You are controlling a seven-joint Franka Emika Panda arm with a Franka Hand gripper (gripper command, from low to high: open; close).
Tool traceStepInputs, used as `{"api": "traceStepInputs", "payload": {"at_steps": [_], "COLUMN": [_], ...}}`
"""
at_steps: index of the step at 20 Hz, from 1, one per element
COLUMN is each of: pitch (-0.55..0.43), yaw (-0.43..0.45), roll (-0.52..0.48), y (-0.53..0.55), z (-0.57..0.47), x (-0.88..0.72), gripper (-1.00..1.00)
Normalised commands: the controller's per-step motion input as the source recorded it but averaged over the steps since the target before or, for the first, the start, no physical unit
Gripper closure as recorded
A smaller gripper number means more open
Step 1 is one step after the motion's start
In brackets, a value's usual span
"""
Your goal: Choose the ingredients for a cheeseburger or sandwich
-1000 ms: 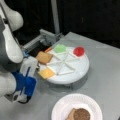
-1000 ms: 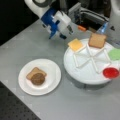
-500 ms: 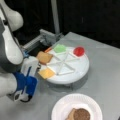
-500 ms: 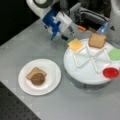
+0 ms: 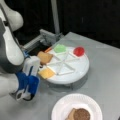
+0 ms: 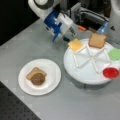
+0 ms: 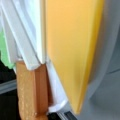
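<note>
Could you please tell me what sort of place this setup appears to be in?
Probably a robotics lab bench, not a kitchen: a grey table against a dark backdrop, toy ingredients on a white divided tray, and the robot's hand beside the cheese square.

Paper plate (image 6: 53, 75) matt white; tomato disc (image 6: 110, 72) glossy red; table (image 6: 82, 105) smooth grey.

On the tabletop (image 6: 82, 105) stood a divided round tray (image 6: 85, 75) and, toward a front view's left of it, a paper plate (image 6: 53, 75). On the plate lay a toast square (image 6: 33, 72) with the patty (image 6: 38, 78) on it. Around the tray's rim lay the cheese square (image 6: 75, 44), another toast square (image 6: 97, 40), the lettuce piece (image 6: 115, 53) and the tomato disc (image 6: 110, 72). The claw (image 6: 68, 37) hung just beside the cheese, at the tray's edge.
</note>
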Motion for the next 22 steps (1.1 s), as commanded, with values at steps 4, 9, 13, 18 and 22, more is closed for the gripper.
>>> {"api": "traceStepInputs", "payload": {"at_steps": [4,9,13,18,22], "pitch": [-0.163,-0.142,-0.111,-0.093,-0.091], "yaw": [-0.097,-0.131,-0.148,-0.147,-0.142], "roll": [0.064,0.045,0.038,0.042,0.041], "y": [0.14,0.15,0.1,0.09,0.1], "z": [-0.07,-0.07,-0.05,-0.04,-0.05], "x": [0.12,0.07,0.0,-0.01,-0.02], "gripper": [-1.0,-1.0,-1.0,-1.0,-1.0]}}
